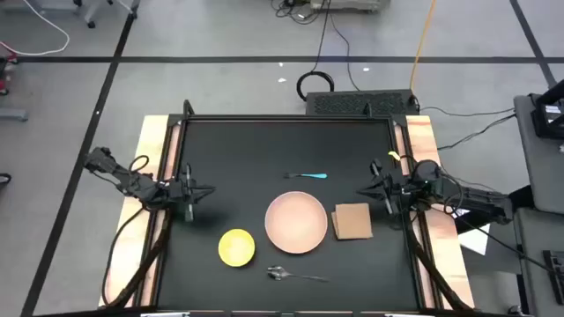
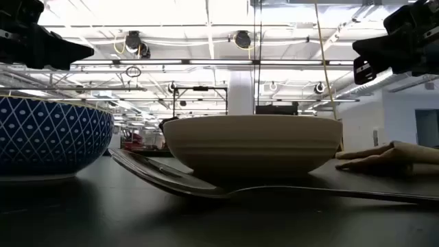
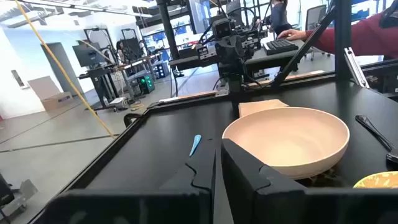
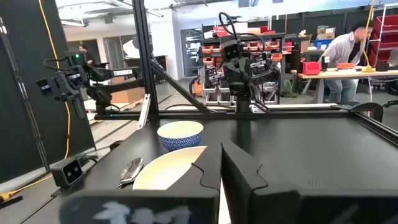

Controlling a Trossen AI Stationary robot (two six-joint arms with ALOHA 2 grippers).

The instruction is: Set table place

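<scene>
Across the middle of the black table (image 1: pixel 229 150) the place setting lies spread out: the pale pink plate (image 1: pixel 296 222) sits centrally, the tan napkin (image 1: pixel 352 221) lies just beside it toward the right arm, the yellow dish (image 1: pixel 236 247) rests near the plate on the left-arm side, the silver spoon (image 1: pixel 295 276) lies at the near edge below the plate, and the small blue-handled fork (image 1: pixel 310 175) lies apart on the far side of the plate. Both arms wait at the table's side edges, well clear of every piece. The left end effector (image 1: pixel 196 195) hovers above bare table with its fingers drawn nearly together and nothing between them; the right end effector (image 1: pixel 374 187) hangs above the surface near the napkin, fingers nearly closed and empty. As a judgement, the plate and dish look rigid, smooth and breakable, so a pinch on the raised rim seems safest, the dish's upright wall giving the better purchase. The spoon and fork lie flat and thin, probably light and slippery on the matte top; taking each across the handle's narrow width, fingers straddling it, would suit. The napkin appears soft and limp, likely to fold or drag, so a pinch at a corner or free edge looks best.
</scene>
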